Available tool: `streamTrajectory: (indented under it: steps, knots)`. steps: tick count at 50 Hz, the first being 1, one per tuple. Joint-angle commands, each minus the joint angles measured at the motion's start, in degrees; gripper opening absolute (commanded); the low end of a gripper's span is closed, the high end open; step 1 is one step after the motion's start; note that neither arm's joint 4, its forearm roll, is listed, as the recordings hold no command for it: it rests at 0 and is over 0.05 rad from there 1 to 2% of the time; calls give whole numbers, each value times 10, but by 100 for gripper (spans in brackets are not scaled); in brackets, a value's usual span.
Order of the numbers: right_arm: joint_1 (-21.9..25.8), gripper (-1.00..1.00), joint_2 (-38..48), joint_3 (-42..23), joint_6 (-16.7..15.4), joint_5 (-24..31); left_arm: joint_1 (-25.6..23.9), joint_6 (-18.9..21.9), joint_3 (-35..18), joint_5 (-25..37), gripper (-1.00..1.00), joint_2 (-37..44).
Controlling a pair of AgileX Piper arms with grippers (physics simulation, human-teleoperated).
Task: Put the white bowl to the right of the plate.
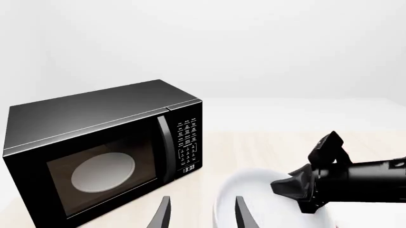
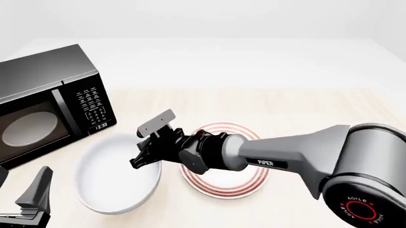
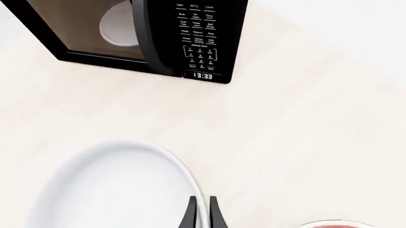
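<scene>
White bowl (image 2: 117, 178) resting on the bench (image 2: 285, 102), left of the plate (image 2: 223, 160) and nearly touching it; the task requires it on the plate's opposite side. The right end effector (image 2: 144, 154) reaches across above the plate to the bowl's near-right rim. In the right wrist view its fingers (image 3: 190, 216) straddle the rim wall with only a narrow gap between them, drawn almost together on the rim; whether they press firmly on it cannot be told. The left end effector (image 2: 35, 197) idles at the lower left, fingers well apart and holding nothing.

The bowl is rigid, glossy and probably slippery (a thin rim gives the only pinchable edge, since the body is far wider than the finger span). Held at one point on the rim, it is likely to tilt or swing, so a deep, firm bite is advisable. It must clear the plate in transit. A microwave (image 2: 44, 107) stands at the far left, away from the route.
</scene>
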Motion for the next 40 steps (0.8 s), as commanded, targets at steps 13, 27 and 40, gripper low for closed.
streamTrajectory:
  steps: [13,27,40]
  knots:
    - [-82,-100,-133,118,-16,-37,0,0,0,0,100,0]
    - [-171,-100,-196,209,-22,-76,0,0,0,0,100,0]
    - [-277,-100,-244,294,-22,-112,0,0,0,0,100,0]
